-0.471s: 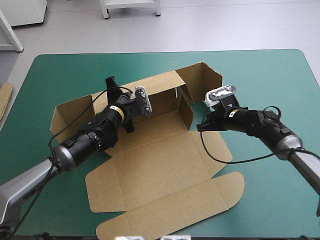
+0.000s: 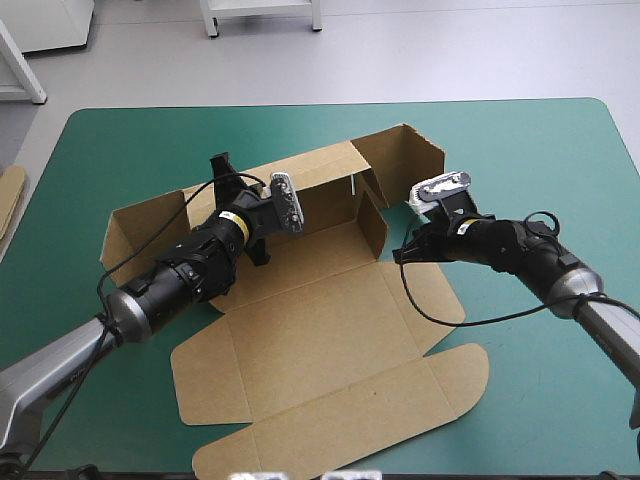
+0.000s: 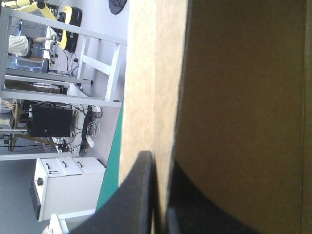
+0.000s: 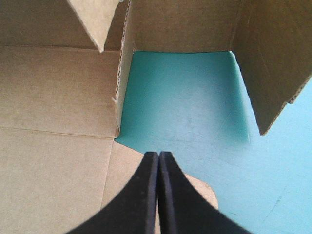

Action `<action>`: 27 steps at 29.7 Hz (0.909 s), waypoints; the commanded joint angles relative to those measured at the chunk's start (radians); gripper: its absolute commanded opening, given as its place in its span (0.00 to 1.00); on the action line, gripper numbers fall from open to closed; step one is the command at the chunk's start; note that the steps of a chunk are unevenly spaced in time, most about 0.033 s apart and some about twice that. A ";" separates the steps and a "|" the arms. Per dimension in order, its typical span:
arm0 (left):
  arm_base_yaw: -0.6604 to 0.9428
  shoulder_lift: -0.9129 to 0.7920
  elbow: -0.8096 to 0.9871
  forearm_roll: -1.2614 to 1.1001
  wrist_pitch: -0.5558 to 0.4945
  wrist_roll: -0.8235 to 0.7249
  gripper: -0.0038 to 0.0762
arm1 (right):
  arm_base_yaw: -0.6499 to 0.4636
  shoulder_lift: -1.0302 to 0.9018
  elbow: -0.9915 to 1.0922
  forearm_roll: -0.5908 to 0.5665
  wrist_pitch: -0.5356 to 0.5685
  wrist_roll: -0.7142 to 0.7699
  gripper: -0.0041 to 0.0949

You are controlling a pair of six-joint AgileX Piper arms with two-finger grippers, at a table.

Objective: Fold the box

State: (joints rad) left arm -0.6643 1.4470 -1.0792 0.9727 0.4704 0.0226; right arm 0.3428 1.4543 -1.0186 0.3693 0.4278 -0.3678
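Observation:
The brown box [image 2: 330,340] lies open on the teal-green cover, its back wall [image 2: 320,180] raised and its lid flat toward the near edge. My left gripper [image 2: 258,198] sits at the top of that wall. In the left wrist view the black fingers [image 3: 141,200] are all but shut, with nothing between them. My right gripper [image 2: 399,256] hovers at the box's right side, just beside the upright side flap [image 2: 375,222]. Seen from its wrist, the right gripper [image 4: 158,158] is shut with nothing held, above a rounded brown flap [image 4: 197,190].
An edge of more brown board [image 2: 10,195] shows at the table's left edge. Bare teal-green cover [image 2: 540,150] stretches right of the box. The right-hand corner panel [image 4: 273,63] stands upright ahead of my right gripper.

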 commanded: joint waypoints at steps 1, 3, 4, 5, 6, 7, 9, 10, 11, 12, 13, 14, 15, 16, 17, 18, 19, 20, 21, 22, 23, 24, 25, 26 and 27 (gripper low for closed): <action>-0.004 -0.022 -0.012 -0.073 -0.002 -0.029 0.04 | 0.000 -0.022 -0.033 0.004 -0.043 -0.004 0.03; -0.004 -0.022 -0.012 -0.073 -0.002 -0.029 0.04 | 0.000 -0.022 -0.033 0.000 -0.053 -0.009 0.03; -0.004 -0.022 -0.012 -0.073 -0.002 -0.023 0.04 | 0.000 -0.022 -0.033 -0.002 -0.058 -0.011 0.03; -0.004 -0.022 -0.012 -0.073 -0.002 -0.023 0.04 | 0.000 -0.021 -0.033 -0.005 -0.058 -0.011 0.03; -0.004 -0.022 -0.012 -0.073 -0.002 -0.023 0.04 | 0.000 -0.020 -0.033 -0.008 -0.058 -0.011 0.03; -0.004 -0.022 -0.012 -0.069 -0.002 -0.023 0.04 | 0.000 -0.014 -0.033 -0.008 -0.058 -0.011 0.03; -0.004 -0.020 -0.012 -0.067 -0.002 -0.023 0.04 | 0.000 -0.004 -0.033 -0.008 -0.058 -0.011 0.03; -0.004 -0.020 -0.012 -0.067 -0.002 -0.029 0.04 | 0.000 0.008 -0.033 -0.008 -0.058 -0.011 0.03; -0.004 -0.020 -0.012 -0.067 -0.002 -0.029 0.04 | 0.000 0.017 -0.035 -0.010 -0.058 -0.011 0.03; -0.004 -0.020 -0.012 -0.067 -0.002 -0.029 0.04 | 0.000 0.027 -0.040 -0.016 -0.058 -0.011 0.03; -0.004 -0.020 -0.012 -0.067 -0.002 -0.023 0.04 | 0.000 0.036 -0.044 -0.016 -0.058 -0.011 0.03; -0.004 -0.020 -0.012 -0.067 -0.002 -0.023 0.04 | 0.000 0.045 -0.053 -0.016 -0.054 -0.011 0.03; -0.004 -0.020 -0.012 -0.067 -0.002 -0.023 0.04 | 0.000 0.054 -0.063 -0.016 -0.045 -0.011 0.03; -0.004 -0.020 -0.012 -0.067 -0.002 -0.023 0.04 | 0.000 0.059 -0.076 -0.016 -0.037 -0.011 0.03; -0.004 -0.020 -0.012 -0.065 -0.002 -0.023 0.04 | 0.000 0.064 -0.091 -0.016 -0.029 -0.011 0.03; -0.004 -0.020 -0.012 -0.065 -0.002 -0.023 0.04 | 0.000 0.067 -0.105 -0.016 -0.016 -0.009 0.03; -0.004 -0.020 -0.012 -0.061 -0.002 -0.029 0.04 | 0.000 0.069 -0.124 -0.019 0.001 -0.002 0.03; -0.004 -0.020 -0.012 -0.058 -0.002 -0.029 0.04 | 0.000 0.072 -0.148 -0.021 0.033 0.006 0.03; -0.004 -0.020 -0.012 -0.054 0.001 -0.029 0.04 | 0.000 0.076 -0.170 -0.023 0.066 0.020 0.03; -0.004 -0.020 -0.012 -0.055 0.001 -0.029 0.04 | 0.000 0.082 -0.200 -0.038 0.102 0.039 0.03; -0.004 -0.020 -0.012 -0.055 0.001 -0.029 0.04 | 0.000 0.086 -0.232 -0.058 0.131 0.060 0.03; -0.004 -0.020 -0.012 -0.055 0.001 -0.029 0.04 | 0.000 0.092 -0.264 -0.079 0.152 0.077 0.03; -0.004 -0.020 -0.012 -0.055 0.001 -0.029 0.04 | 0.000 0.096 -0.303 -0.100 0.176 0.100 0.03; -0.004 -0.020 -0.012 -0.055 0.001 -0.029 0.04 | -0.002 0.106 -0.344 -0.119 0.202 0.120 0.03; -0.004 -0.020 -0.012 -0.055 0.001 -0.029 0.04 | -0.002 0.115 -0.379 -0.137 0.226 0.138 0.03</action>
State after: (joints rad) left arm -0.6635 1.4470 -1.0792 0.9762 0.4704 0.0298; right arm 0.3428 1.5889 -1.2790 0.2825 0.6221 -0.2802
